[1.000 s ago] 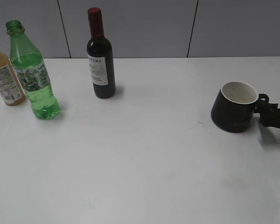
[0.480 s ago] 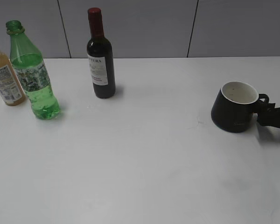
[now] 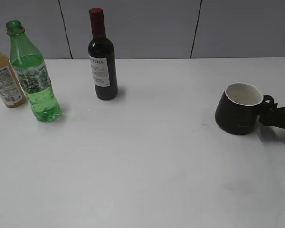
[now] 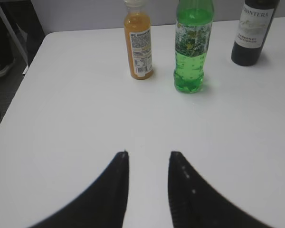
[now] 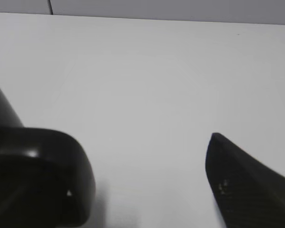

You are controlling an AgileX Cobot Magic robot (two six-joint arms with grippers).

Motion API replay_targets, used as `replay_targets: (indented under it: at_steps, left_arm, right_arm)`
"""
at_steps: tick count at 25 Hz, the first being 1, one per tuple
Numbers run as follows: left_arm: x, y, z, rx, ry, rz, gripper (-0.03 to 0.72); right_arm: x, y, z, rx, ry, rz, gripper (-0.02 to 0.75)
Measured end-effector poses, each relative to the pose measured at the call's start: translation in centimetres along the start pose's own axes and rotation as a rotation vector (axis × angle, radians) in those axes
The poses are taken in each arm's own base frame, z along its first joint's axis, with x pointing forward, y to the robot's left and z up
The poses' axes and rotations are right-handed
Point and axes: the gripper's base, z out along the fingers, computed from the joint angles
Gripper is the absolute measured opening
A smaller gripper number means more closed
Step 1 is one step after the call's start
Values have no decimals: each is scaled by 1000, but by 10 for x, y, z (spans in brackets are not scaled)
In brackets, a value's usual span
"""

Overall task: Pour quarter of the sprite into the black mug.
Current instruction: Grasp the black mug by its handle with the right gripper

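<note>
My right pincer (image 3: 281, 116) has edged a little closer, jaws spread wide and empty, the black mug (image 3: 239, 115) now just ahead by its handle. My left pincer (image 4: 148, 156), part open and empty, has the sprite (image 4: 193, 43) well ahead, untouched.

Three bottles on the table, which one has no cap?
The green soda bottle, standing between the other two: its neck ends in an open mouth. The orange-drink bottle to its left has a white cap, and the wine bottle a red top.
</note>
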Motion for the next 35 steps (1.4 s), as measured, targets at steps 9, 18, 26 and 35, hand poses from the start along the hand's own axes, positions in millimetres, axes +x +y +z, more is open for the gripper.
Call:
replay_targets:
  at_steps: [9,18,26,35]
  left_arm:
    - [0,0,0,0,0,0,228]
    - [0,0,0,0,0,0,228]
    - [0,0,0,0,0,0,228]
    - [0,0,0,0,0,0,228]
  right_arm:
    - [-1,0,5,-12,-10,-6,668]
    - [1,1,5,-20,-5,-6,628]
    - [1,1,5,-27,-7,-8,337]
    - [1,1,5,-27,-7,12,46]
